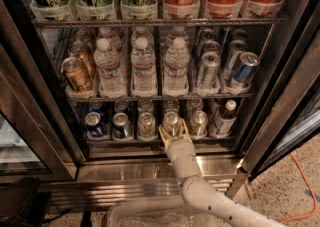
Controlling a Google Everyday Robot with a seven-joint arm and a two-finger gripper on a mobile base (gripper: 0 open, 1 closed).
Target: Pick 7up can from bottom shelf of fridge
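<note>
The fridge (pixel 280 78) stands open in the camera view. Its bottom shelf (pixel 125 141) holds a row of short cans. The 7up can (pixel 171 120), pale green-silver with a silver top, stands in the middle of that row. My gripper (pixel 173 131) is at the shelf's front edge, right in front of this can. Its cream fingers (pixel 163 132) are closed on either side of the can's lower front. It is closed and holds the can. Similar pale cans stand to the left (pixel 146 124) and right (pixel 198 121).
Two blue short cans (pixel 95 124) stand at the left of the bottom shelf, a small dark bottle (pixel 223 117) at the right. The rack above holds water bottles (pixel 143 68) and tall cans (pixel 207 71). A clear bin (pixel 145 213) lies below my arm. The door frame (pixel 35 111) stands left.
</note>
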